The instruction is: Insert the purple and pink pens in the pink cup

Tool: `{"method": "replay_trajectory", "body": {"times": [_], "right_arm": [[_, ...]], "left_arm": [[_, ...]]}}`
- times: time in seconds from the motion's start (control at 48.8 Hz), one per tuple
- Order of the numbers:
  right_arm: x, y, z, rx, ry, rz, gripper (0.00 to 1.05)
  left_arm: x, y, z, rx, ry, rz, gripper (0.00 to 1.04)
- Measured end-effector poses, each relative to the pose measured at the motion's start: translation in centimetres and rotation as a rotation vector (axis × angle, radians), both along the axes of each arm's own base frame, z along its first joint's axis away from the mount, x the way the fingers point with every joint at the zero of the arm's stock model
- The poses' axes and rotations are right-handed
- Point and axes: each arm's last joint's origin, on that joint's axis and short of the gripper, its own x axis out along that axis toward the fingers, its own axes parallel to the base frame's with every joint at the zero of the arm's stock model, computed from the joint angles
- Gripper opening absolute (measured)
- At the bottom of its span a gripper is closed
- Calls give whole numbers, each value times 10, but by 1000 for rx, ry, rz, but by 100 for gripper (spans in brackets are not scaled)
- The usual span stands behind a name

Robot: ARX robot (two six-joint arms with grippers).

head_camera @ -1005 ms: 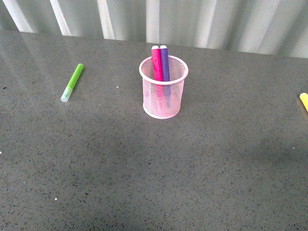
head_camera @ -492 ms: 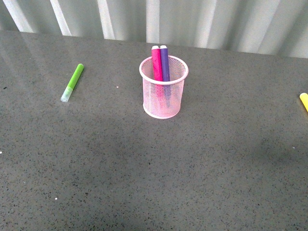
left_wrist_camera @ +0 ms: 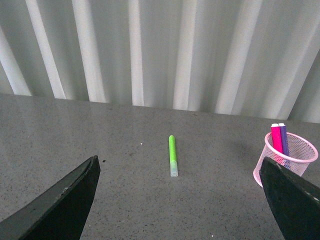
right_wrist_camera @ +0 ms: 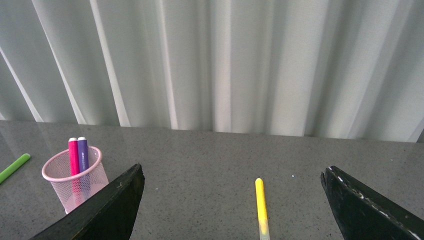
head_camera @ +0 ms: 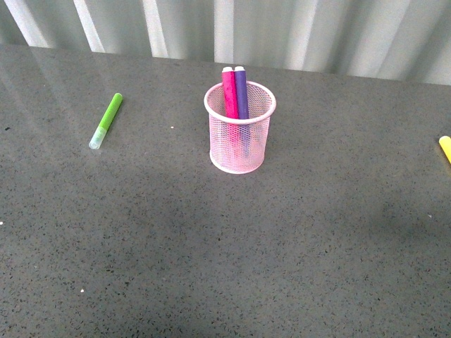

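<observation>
The pink cup [head_camera: 239, 137] stands upright mid-table, far side. Inside it the pink pen [head_camera: 230, 91] and the purple pen [head_camera: 241, 91] stand side by side, leaning on the far rim with their tops above it. In the left wrist view the cup [left_wrist_camera: 287, 162] with both pens shows past one finger; my left gripper [left_wrist_camera: 182, 205] is open and holds nothing. In the right wrist view the cup [right_wrist_camera: 75, 182] sits beside one finger; my right gripper [right_wrist_camera: 235, 210] is open and holds nothing. Neither arm shows in the front view.
A lime-green marker [head_camera: 106, 120] lies on the grey table [head_camera: 211, 246] to the left of the cup. A yellow marker [head_camera: 445, 148] lies at the table's right edge, also seen as the yellow marker [right_wrist_camera: 261, 207] between my right fingers. A pale curtain [head_camera: 282, 28] hangs behind the table.
</observation>
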Motion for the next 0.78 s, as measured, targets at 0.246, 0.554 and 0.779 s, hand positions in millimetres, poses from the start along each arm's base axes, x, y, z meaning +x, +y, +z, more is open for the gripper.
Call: {"method": "replay_trajectory", "body": {"times": [0.246,0.554,0.779], "right_arm": [[0,0,0,0,0,0,98],[0,0,0,0,0,0,98],[0,0,0,0,0,0,98]], "left_arm": [[0,0,0,0,0,0,98],[0,0,0,0,0,0,98],[0,0,0,0,0,0,98]]}}
